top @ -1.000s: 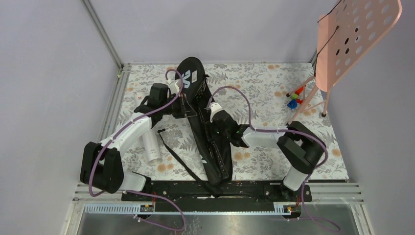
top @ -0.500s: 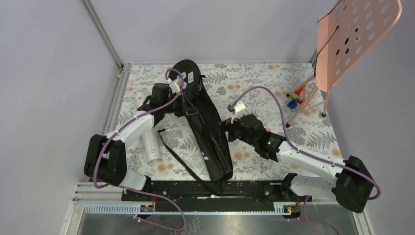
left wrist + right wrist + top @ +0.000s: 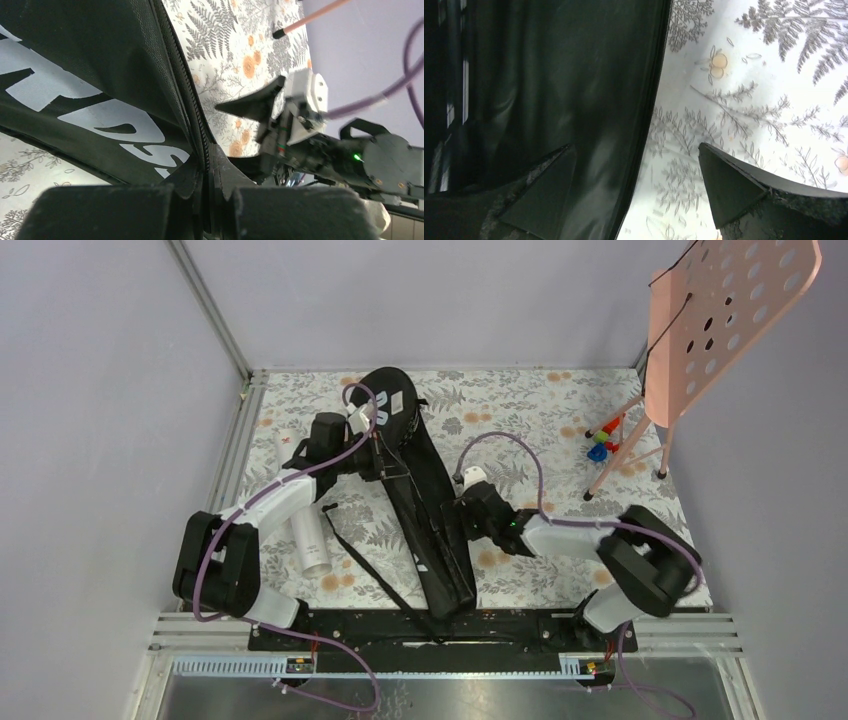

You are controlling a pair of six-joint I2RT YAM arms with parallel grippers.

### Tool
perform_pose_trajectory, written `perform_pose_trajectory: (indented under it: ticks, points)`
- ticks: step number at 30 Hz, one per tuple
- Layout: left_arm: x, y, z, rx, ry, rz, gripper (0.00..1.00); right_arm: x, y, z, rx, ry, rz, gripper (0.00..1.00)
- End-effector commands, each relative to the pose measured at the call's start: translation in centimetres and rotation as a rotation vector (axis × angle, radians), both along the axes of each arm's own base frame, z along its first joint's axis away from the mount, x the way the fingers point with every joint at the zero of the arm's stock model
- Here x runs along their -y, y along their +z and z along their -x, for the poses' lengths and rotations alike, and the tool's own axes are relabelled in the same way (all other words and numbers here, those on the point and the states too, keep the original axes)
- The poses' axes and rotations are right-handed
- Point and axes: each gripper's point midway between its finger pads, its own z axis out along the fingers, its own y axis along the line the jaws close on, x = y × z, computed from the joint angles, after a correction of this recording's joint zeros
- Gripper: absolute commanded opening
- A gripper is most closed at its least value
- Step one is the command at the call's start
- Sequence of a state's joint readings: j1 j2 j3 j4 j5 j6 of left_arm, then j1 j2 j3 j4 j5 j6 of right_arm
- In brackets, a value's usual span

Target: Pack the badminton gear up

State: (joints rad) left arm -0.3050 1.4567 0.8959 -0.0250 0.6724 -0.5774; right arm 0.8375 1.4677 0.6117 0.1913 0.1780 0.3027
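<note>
Black bag [image 3: 445,570] lies along the floral bench [image 3: 560,410]. The left end effector [image 3: 206,180] is clamped on its zipper seam; the right end effector [image 3: 635,150], fingers [image 3: 539,190] apart, straddles the bag's edge, one finger over fabric, one over bench.

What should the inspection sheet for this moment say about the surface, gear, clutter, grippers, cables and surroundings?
Surface: floral tablecloth, lying flat.
Job's things: black bag lies lengthwise mid-table, its strap trailing to the left; white tube lies beside the left arm.
Clutter: small coloured toys at the stand's feet.
Grippers: left gripper shut on the bag's zipper edge; right gripper open, straddling the bag's side edge.
Cables: a purple cable loops above each wrist; no snag seen.
Surroundings: pink perforated board on a stand at far right; grey walls.
</note>
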Motion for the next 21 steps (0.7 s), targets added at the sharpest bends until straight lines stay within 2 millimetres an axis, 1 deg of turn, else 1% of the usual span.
perform_pose_trajectory:
  ticks: [1,4,6,7,8,10,11,12,14,15,16,18,20,21]
  points:
    - [1.3,3.8,0.3,0.138,-0.112,0.113,0.00,-3.4,0.6,-4.0,0.044,0.012,-0.075,0.99]
    - [1.3,3.8,0.8,0.148,-0.131,0.116,0.00,-5.3,0.1,-4.8,0.023,0.051,-0.158,0.95]
    - [1.3,3.9,1.0,0.153,-0.141,0.119,0.00,-6.7,0.6,-4.9,0.027,0.101,-0.242,0.91]
    - [1.4,4.0,1.2,0.155,-0.149,0.125,0.00,-7.4,0.9,-4.9,0.035,0.130,-0.278,0.85]
    - [1.4,4.0,1.3,0.158,-0.153,0.128,0.00,-7.7,1.2,-4.9,0.040,0.149,-0.303,0.77]
    - [1.3,4.1,1.4,0.163,-0.152,0.127,0.00,-8.0,1.9,-4.8,0.037,0.175,-0.343,0.45]
    - [1.2,4.0,1.4,0.164,-0.144,0.118,0.00,-7.9,2.3,-4.7,0.036,0.181,-0.352,0.26]
    - [0.9,3.7,1.3,0.163,-0.126,0.095,0.00,-7.6,2.9,-4.6,0.045,0.187,-0.354,0.15]
    - [0.2,3.0,0.8,0.165,-0.081,0.042,0.00,-6.5,4.1,-4.6,0.069,0.168,-0.312,0.02]
    - [-0.2,2.6,0.4,0.160,-0.053,0.008,0.00,-5.4,4.7,-4.9,0.088,0.143,-0.263,0.00]
    - [-0.7,2.2,-0.1,0.155,-0.020,-0.028,0.00,-4.5,5.3,-4.8,0.095,0.128,-0.224,0.00]
    - [-1.9,0.7,-0.9,0.112,0.057,-0.111,0.01,-3.3,6.4,-5.0,0.120,0.097,-0.178,0.00]
    - [-2.9,-0.8,-1.4,0.071,0.116,-0.179,0.09,-2.5,7.7,-5.3,0.138,0.073,-0.144,0.00]
    - [-3.1,-1.3,-1.4,0.055,0.127,-0.199,0.12,-2.3,8.1,-5.4,0.141,0.066,-0.135,0.00]
